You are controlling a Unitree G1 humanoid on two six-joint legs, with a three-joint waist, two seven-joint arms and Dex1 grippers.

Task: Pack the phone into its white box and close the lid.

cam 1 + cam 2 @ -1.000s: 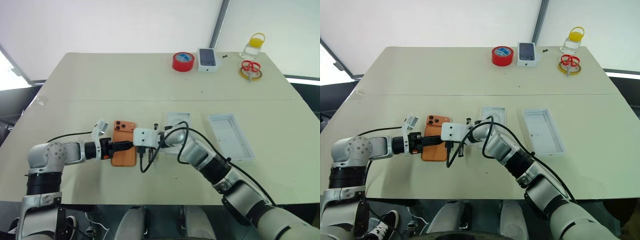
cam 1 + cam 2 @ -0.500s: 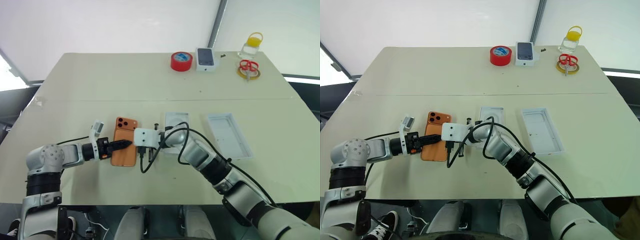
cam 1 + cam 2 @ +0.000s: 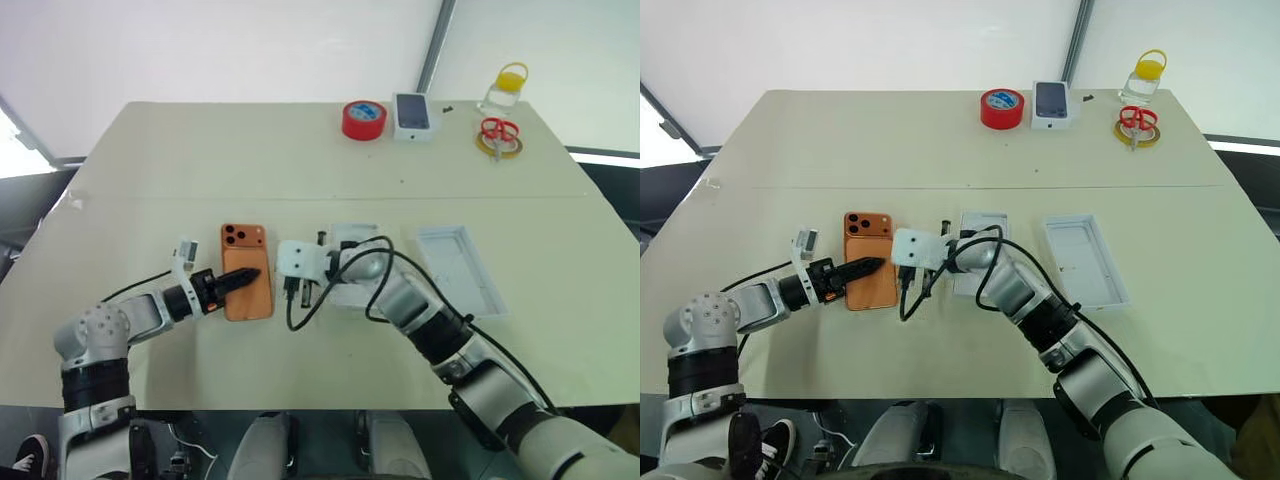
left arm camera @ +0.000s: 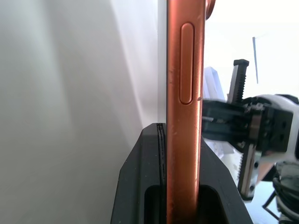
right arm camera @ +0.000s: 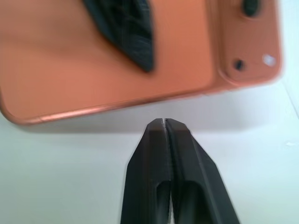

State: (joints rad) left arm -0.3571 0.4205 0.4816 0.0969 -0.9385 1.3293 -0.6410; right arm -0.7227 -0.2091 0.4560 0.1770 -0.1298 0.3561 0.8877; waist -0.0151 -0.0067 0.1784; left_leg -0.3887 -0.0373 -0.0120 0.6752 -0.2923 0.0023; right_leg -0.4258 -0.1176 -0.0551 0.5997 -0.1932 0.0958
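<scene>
- left tool (image 3: 245, 277) is clamped on the phone (image 3: 246, 281), which sits at the near-left of the bench (image 3: 200, 160)
- right tool (image 5: 164, 125) is pinched shut on nothing, just right of the phone
- box (image 3: 352, 262) is right of that, lid (image 3: 460, 270) further right

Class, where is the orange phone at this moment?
In the head views the phone sits left of centre over the near table, gripped along its edge by the left gripper, with the shut right gripper and the white box to its right.
</scene>
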